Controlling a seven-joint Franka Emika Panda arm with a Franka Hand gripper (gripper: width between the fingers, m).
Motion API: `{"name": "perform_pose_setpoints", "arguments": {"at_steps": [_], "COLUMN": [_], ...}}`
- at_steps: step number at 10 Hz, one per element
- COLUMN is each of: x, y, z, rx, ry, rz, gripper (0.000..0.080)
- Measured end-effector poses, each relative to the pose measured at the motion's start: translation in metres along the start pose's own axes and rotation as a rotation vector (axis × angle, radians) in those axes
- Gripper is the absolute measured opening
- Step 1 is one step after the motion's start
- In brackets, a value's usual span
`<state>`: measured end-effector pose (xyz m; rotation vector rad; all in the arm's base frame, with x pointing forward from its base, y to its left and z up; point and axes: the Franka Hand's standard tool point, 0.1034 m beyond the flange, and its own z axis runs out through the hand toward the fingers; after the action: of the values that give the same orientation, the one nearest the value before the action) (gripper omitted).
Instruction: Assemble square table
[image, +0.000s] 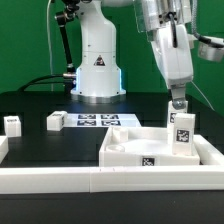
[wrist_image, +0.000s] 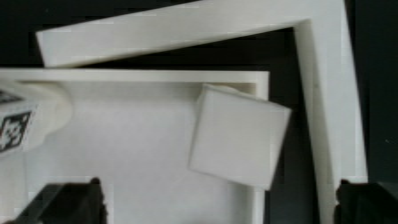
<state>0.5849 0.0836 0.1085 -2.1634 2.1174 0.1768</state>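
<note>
The white square tabletop (image: 128, 150) lies inside the corner of the rail, rim up, with a tag on its front wall. A white tagged leg (image: 181, 130) stands upright in its corner at the exterior view's right. My gripper (image: 178, 103) hangs just above that leg, open and empty. In the wrist view the leg (wrist_image: 240, 148) shows between and beyond the wide-apart dark fingertips (wrist_image: 71, 200), my gripper (wrist_image: 210, 208) holding nothing. The tabletop (wrist_image: 125, 140) fills the middle, and another tagged white part (wrist_image: 15, 118) shows at its edge. Two loose legs (image: 12, 123) (image: 56, 121) lie on the black table.
The long white rail (image: 60, 180) runs along the front and turns up the exterior view's right side; it also shows in the wrist view (wrist_image: 320, 70). The marker board (image: 98, 120) lies flat behind the tabletop. The robot base (image: 97, 65) stands at the back.
</note>
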Motion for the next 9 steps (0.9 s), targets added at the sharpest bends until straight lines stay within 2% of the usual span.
{"name": "perform_pose_setpoints", "arguments": {"at_steps": [3,6,7,8,9], "x": [0.018,0.016,0.018,0.03,0.044], "y": [0.006,0.007,0.008,0.012,0.014], "z": [-0.006,-0.003,-0.002,-0.001,0.0], "rx": [-0.011,-0.015,-0.025,-0.066,-0.07], "ry": [-0.002,-0.002,0.001,0.006,0.008], "rz": [-0.121,-0.127,-0.168,-0.339,-0.457], "gripper": [0.0649,0.0649,0.0649,0.0649,0.0649]}}
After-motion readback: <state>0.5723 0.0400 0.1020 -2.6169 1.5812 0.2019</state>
